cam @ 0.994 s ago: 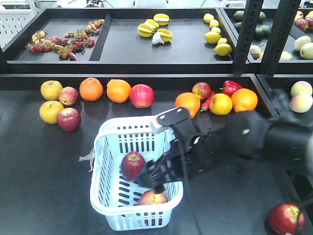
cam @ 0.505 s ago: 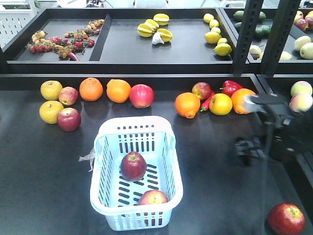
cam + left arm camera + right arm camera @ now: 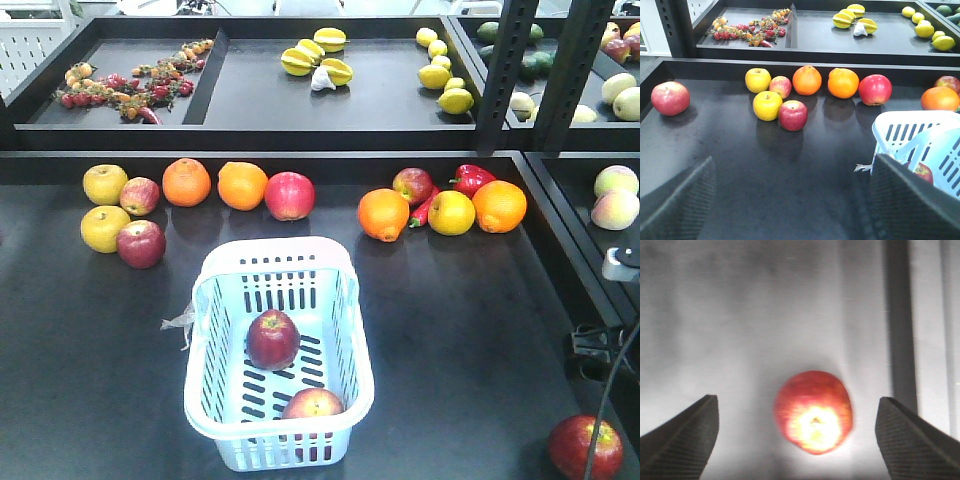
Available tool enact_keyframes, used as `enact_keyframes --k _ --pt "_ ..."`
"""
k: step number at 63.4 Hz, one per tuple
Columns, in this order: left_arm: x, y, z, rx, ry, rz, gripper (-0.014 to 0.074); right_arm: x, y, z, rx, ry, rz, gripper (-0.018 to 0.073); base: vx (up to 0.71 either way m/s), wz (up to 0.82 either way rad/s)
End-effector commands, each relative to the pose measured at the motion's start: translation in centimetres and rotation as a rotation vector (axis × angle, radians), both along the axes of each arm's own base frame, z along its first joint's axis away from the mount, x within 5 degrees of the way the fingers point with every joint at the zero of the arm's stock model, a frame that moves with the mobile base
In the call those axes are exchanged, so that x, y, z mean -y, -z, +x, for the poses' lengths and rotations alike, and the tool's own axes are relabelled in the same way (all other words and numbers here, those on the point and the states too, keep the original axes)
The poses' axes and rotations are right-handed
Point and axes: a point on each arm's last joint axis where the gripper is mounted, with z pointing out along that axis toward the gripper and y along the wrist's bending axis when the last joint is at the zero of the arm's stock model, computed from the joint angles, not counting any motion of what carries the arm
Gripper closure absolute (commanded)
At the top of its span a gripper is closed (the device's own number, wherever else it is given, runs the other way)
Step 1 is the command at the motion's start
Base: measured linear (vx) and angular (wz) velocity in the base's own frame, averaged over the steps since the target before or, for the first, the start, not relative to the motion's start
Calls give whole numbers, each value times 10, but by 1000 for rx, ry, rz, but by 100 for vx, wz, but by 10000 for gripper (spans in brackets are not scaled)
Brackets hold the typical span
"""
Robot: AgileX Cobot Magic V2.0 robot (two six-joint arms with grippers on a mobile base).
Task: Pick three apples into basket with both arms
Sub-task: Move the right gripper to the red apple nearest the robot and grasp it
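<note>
Inside the basket [image 3: 205, 400] lie two apples [image 3: 272, 338]; the right fingers [image 3: 797, 440], spread, hover over the third apple [image 3: 813, 412]; left fingers [image 3: 790, 200] spread, idle.

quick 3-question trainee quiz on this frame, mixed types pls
1. How many apples lie in the basket?
2. True or false: the right claw is shut on an apple.
3. The lone apple under the right claw sits: A) in the basket, B) on the table at front right, C) on the upper shelf.

Key: 1) two: one apple, another. 2) False: open, apple below its fingers, untouched. 3) B.
</note>
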Motion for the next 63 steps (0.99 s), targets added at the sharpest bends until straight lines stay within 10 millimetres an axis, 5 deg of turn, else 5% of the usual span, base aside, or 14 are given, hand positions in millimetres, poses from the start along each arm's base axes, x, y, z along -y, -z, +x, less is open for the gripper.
enact_keyframes --k 1,35,63 --pt "2 -11 2 70 17 -3 3 4 -4 6 39 6 -23 -43 0 0" --pt "2 -11 2 70 17 -3 3 6 60 17 -187 6 19 -40 0 0" --pt "2 -11 2 70 17 -3 3 8 91 23 -223 12 18 -36 0 0"
